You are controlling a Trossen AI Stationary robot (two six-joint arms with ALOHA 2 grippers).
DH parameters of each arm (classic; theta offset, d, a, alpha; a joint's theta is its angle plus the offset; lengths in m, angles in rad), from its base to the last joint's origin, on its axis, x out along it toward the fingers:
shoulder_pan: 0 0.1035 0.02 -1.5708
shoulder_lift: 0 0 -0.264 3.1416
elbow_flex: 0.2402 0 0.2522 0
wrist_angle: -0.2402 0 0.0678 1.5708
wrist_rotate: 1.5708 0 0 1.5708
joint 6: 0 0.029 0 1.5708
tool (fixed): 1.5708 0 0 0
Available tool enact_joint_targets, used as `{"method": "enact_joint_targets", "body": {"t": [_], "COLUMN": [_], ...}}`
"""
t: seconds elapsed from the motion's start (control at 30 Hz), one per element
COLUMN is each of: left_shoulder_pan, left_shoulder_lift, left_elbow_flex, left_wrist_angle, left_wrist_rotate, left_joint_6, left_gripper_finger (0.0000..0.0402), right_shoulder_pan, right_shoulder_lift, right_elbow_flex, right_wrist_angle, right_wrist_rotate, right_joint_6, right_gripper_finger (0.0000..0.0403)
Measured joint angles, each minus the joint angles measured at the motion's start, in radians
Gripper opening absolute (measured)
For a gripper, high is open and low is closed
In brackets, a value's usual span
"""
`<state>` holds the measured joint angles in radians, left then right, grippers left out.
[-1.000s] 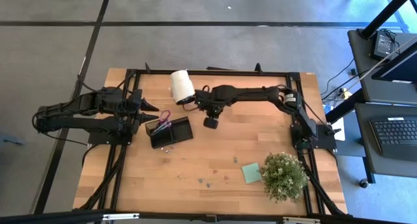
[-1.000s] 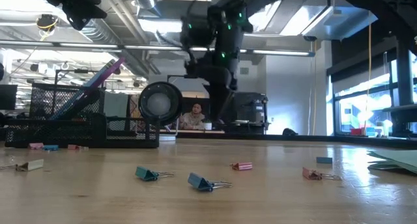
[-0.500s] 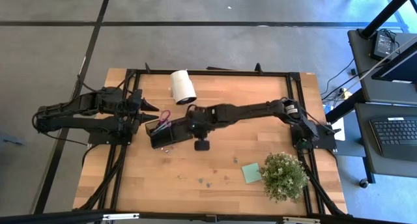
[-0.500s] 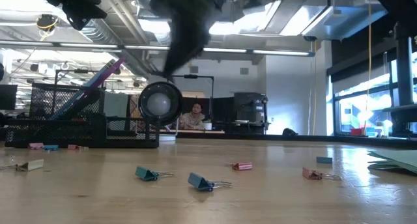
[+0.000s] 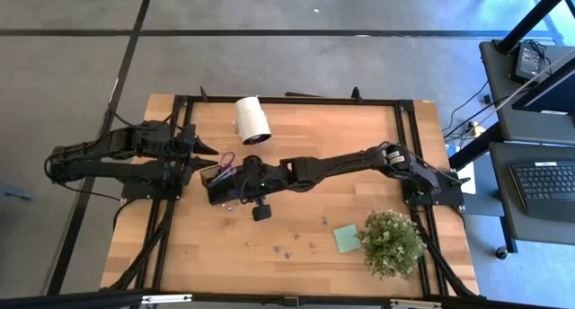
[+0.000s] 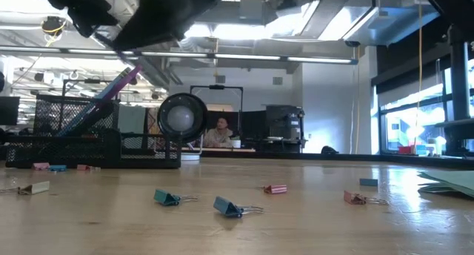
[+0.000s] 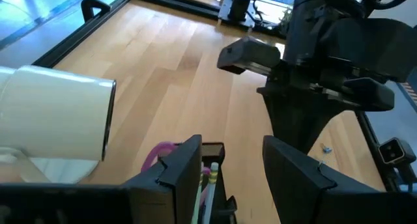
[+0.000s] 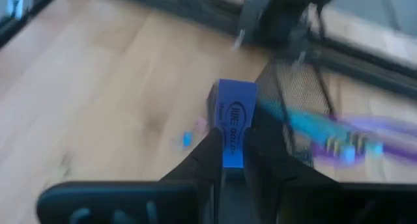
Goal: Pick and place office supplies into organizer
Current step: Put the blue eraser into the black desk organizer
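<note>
The black mesh organizer (image 5: 225, 182) stands left of the table's middle. Purple-handled scissors (image 6: 112, 90) and pens stick up out of it. My right gripper (image 8: 232, 146) hangs over the organizer's right part (image 5: 239, 187), shut on a small blue box (image 8: 233, 120). My left gripper (image 7: 231, 178) waits open above the table's left edge (image 5: 203, 147), behind the organizer, with nothing between its fingers. Small clips (image 6: 233, 207) lie scattered on the near half of the table. A light green sticky-note pad (image 5: 347, 238) lies flat at the near right. My right gripper pinches the small blue box by its lower half (image 8: 232, 152) between its two fingers. The box's printed upper end (image 8: 234, 100) sticks out past the fingertips. The fingers slant down from the table's right side. The box is lifted clear above the table.
A white roll (image 5: 252, 120) lies on its side at the far edge behind the organizer. A bushy potted plant (image 5: 392, 243) stands at the near right corner, beside the sticky-note pad. Bare wood lies between the organizer and the plant.
My right gripper has swung from beside the white roll toward the table's left and near edges, and now hangs over the organizer. It has also turned as it went and tipped up to a flatter slant. It has stayed shut.
</note>
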<state>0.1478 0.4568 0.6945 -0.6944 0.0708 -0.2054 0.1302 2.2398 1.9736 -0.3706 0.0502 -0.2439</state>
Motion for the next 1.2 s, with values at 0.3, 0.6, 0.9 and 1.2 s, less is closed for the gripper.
{"method": "enact_joint_targets", "body": {"t": [0.3,0.6,0.9,1.2], "left_shoulder_pan": [0.000,0.000,0.000,0.000], "left_shoulder_lift": [0.000,0.000,0.000,0.000], "left_elbow_flex": [0.000,0.000,0.000,0.000], "left_wrist_angle": [-0.026,-0.029,-0.029,-0.029], "left_wrist_rotate": [0.000,0.000,0.000,0.000], "left_joint_6": [0.000,0.000,0.000,0.000], "left_gripper_finger": [0.0156,0.0156,0.0156,0.0156], "right_shoulder_pan": [-0.011,-0.048,-0.074,-0.074], "right_shoulder_lift": [0.114,0.199,0.225,0.225], "right_elbow_flex": [-0.002,-0.002,-0.002,-0.002], "right_wrist_angle": [0.257,0.327,0.338,0.343], "right_wrist_rotate": [-0.010,-0.029,-0.029,-0.029], "right_joint_6": [-0.056,-0.053,-0.023,-0.023], "right_gripper_finger": [0.0054,0.0054,0.0054,0.0054]}}
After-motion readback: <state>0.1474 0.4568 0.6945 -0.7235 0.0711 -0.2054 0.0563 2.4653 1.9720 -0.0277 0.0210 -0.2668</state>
